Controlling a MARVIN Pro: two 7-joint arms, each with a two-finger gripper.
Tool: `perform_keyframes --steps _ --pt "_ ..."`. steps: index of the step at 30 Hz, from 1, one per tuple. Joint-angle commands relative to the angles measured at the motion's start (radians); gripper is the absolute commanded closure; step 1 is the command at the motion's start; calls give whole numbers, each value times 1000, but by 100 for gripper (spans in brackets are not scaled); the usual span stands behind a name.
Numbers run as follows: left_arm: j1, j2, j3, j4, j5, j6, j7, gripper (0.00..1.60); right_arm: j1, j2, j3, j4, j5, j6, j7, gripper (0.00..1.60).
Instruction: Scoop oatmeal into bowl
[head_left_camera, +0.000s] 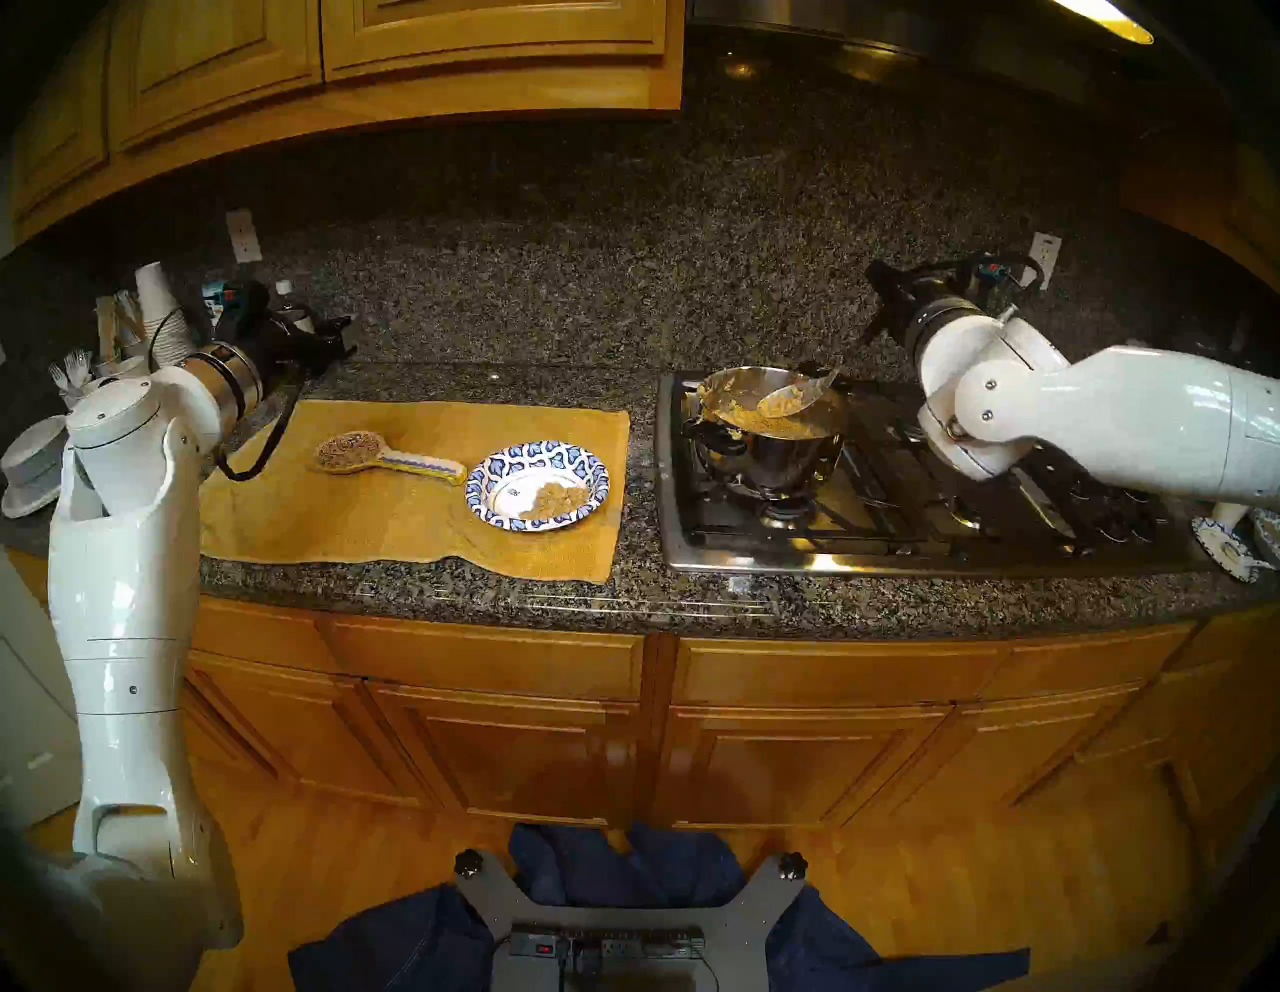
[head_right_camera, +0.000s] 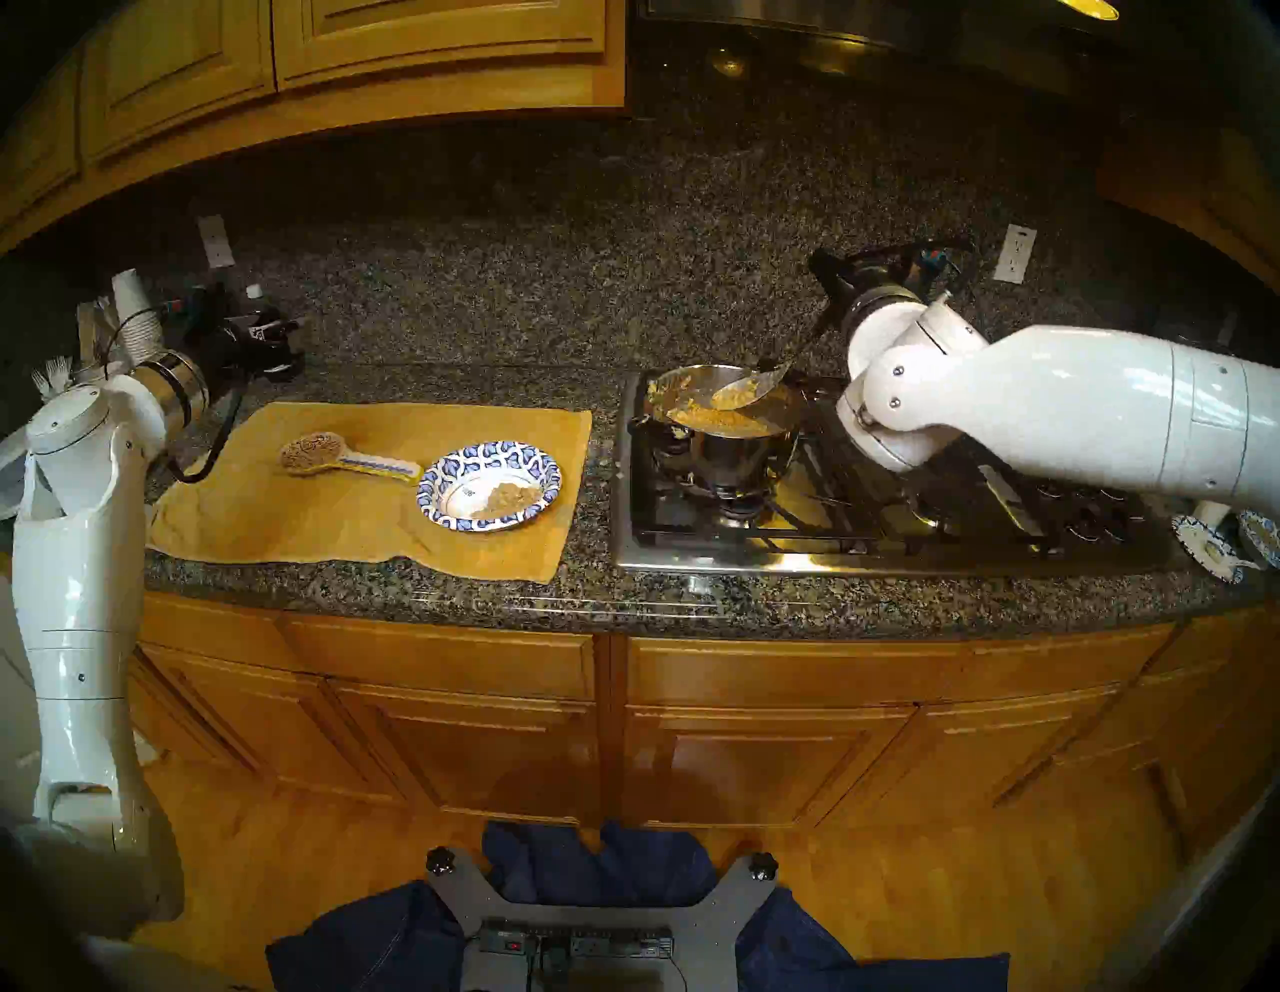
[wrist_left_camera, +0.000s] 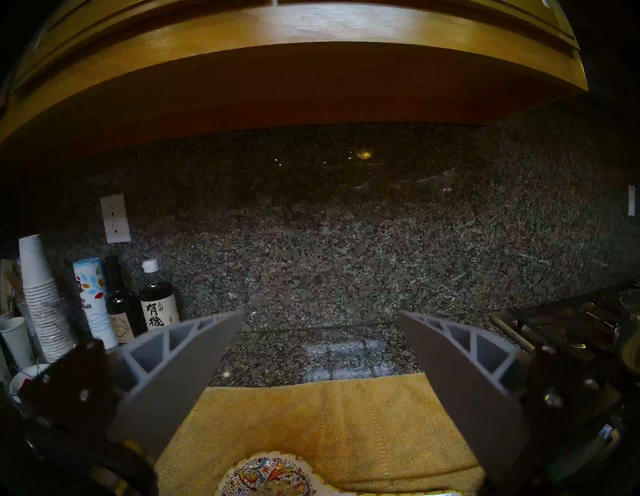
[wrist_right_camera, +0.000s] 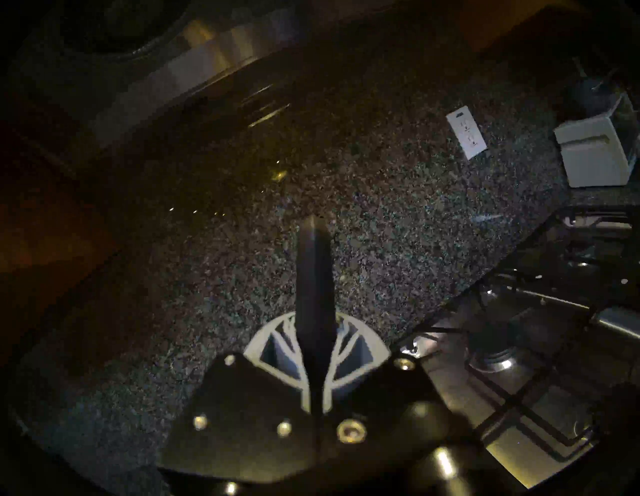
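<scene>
The blue-and-white patterned bowl (head_left_camera: 514, 458) sits on the right part of a yellow towel (head_left_camera: 388, 512) and holds a small heap of oatmeal (head_left_camera: 554, 497). More oatmeal (head_left_camera: 786, 424) fills a steel pot (head_left_camera: 769, 461) on the stove. A metal spoon (head_left_camera: 789, 402) heaped with oatmeal hovers over the pot. Its black handle (wrist_right_camera: 313, 277) is clamped in my right gripper (head_left_camera: 881, 320), which is shut on it (wrist_right_camera: 313, 324) behind and to the right of the pot. My left gripper (head_left_camera: 339, 339) is open and empty (wrist_left_camera: 320, 320) over the towel's back left corner.
A decorated spoon rest (head_left_camera: 384, 457) lies on the towel left of the bowl. Paper cups (head_left_camera: 163, 312) and bottles (wrist_left_camera: 157, 298) crowd the back left, with stacked grey bowls (head_left_camera: 31, 471) at far left. The stove grates (head_left_camera: 900, 499) surround the pot. More patterned paper plates (head_left_camera: 1229, 547) lie at far right.
</scene>
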Motion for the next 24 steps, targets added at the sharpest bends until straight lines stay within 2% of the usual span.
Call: perform_keyframes --steps 1,4,6,14,18,19,24 --pt "-32 8 -4 -27 -4 -15 -2 0 73 -6 -53 2 -193 18 25 160" --pt "-32 8 -4 -27 -4 -15 -2 0 80 -30 -88 15 -275 13 8 160" --pt "-32 8 -4 -27 -4 -15 -2 0 82 -36 -94 21 -292 12 5 160" --pt "-32 9 -4 -27 -5 -14 -1 0 96 -79 -131 59 -441 -3 -29 160" --pt "-32 9 -4 -27 -5 -15 -1 0 97 -97 -153 77 -540 -9 -72 160" --pt "-32 9 -4 -27 -5 -15 -1 0 97 -97 -153 77 -540 -9 -72 160" --pt "-32 9 -4 -27 -6 -16 -1 0 82 -122 -190 85 -669 -17 -124 160"
